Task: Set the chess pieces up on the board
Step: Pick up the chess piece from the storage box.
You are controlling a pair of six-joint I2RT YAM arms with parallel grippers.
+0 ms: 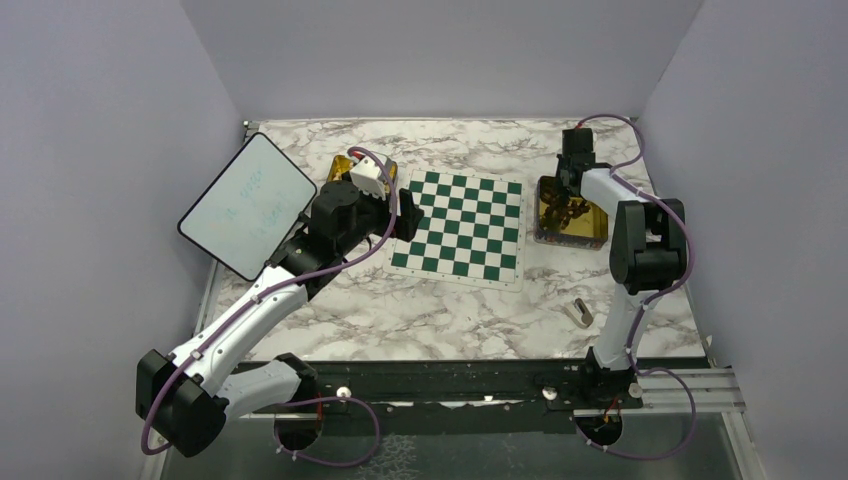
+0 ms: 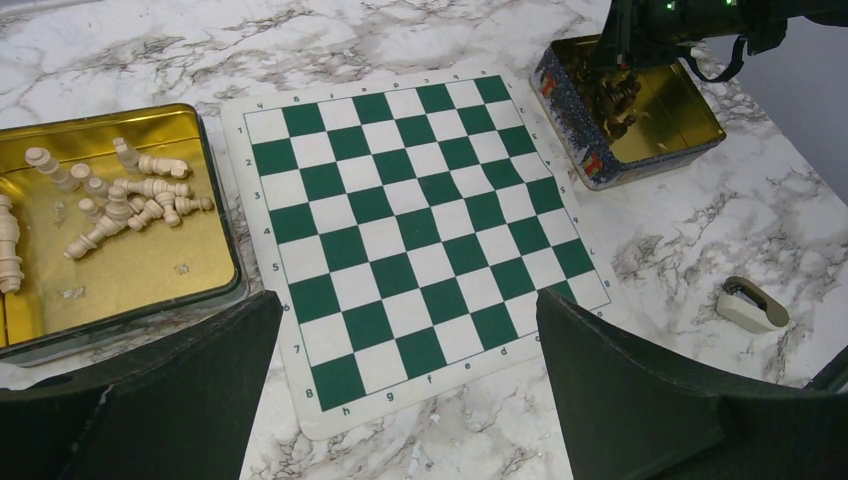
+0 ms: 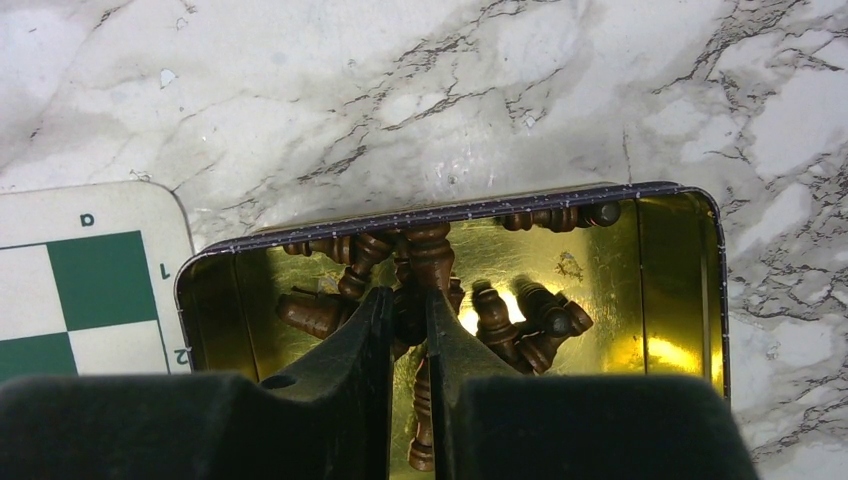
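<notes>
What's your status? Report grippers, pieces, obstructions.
Left gripper open at board edge. Right gripper shut on dark piece in tin. Board bare, nothing blocking it.

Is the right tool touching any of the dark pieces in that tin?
Touching. The right wrist view shows the right tool pinching one dark piece inside the tin, no gap either side.

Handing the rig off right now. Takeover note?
Left end effector: open, empty, over the edge of the board.
Right end effector: down in the right tin, jaws pinched on a dark piece, not yet lifted.
Pale pieces lie loose in the left tin; dark pieces are heaped in the right tin.
Done: nothing, no piece on the board.
Left: place every piece.
</notes>
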